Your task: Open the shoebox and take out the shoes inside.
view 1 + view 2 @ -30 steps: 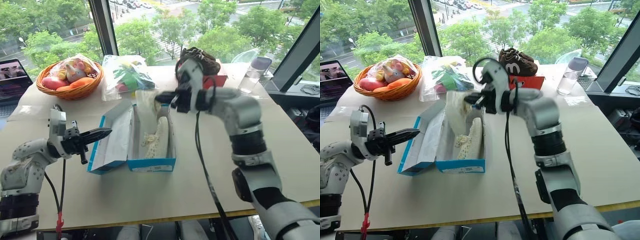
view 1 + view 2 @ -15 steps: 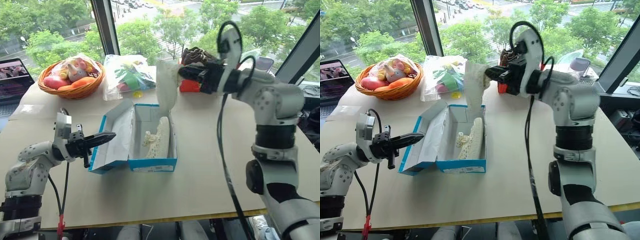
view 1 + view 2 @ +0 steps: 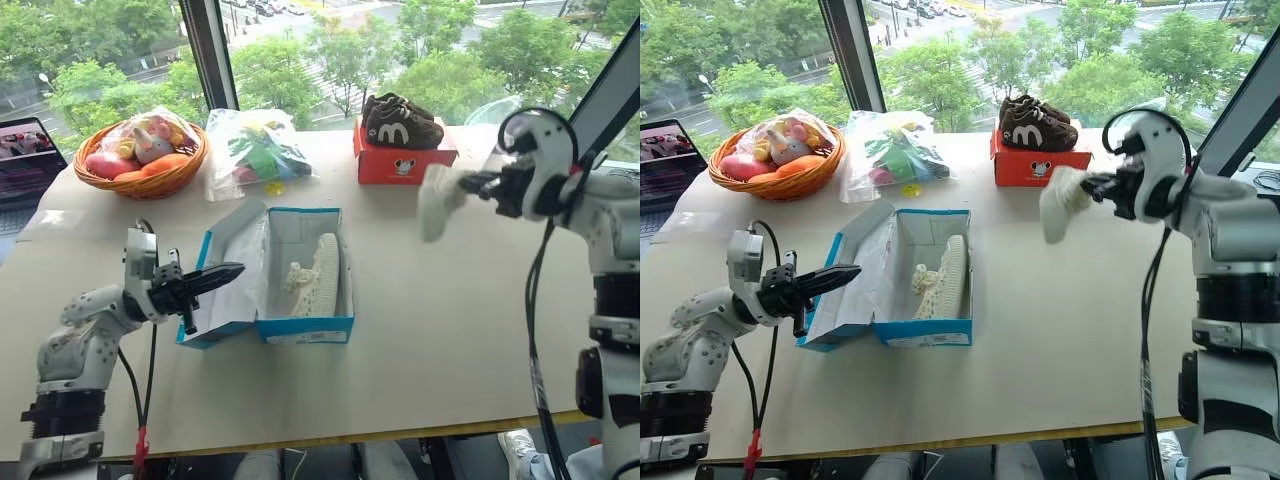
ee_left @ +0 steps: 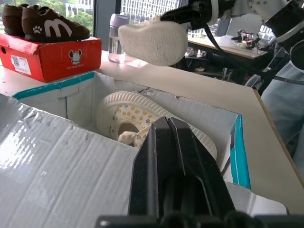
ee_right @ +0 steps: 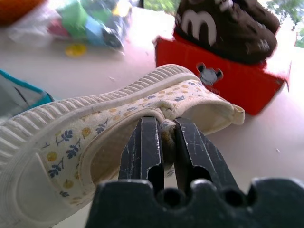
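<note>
The blue shoebox (image 3: 303, 322) lies open mid-table, its lid (image 3: 228, 280) folded out to the left. One cream shoe (image 3: 318, 275) stands on its side inside. My right gripper (image 3: 478, 185) is shut on the collar of the other shoe (image 3: 436, 201), holding it in the air to the right of the box; the right wrist view shows both fingers pinching the shoe's rim (image 5: 164, 130). My left gripper (image 3: 234, 269) is shut and empty, its tips level over the open lid, pointing at the box.
A red box (image 3: 400, 160) with dark brown shoes on top stands behind the held shoe. A fruit basket (image 3: 140, 160), a plastic bag of toys (image 3: 255, 150) and a laptop (image 3: 25, 160) line the back left. A bottle (image 4: 116, 35) is far right.
My right gripper has carried the shoe from above the box out to the right and lower. The left gripper has barely moved.
</note>
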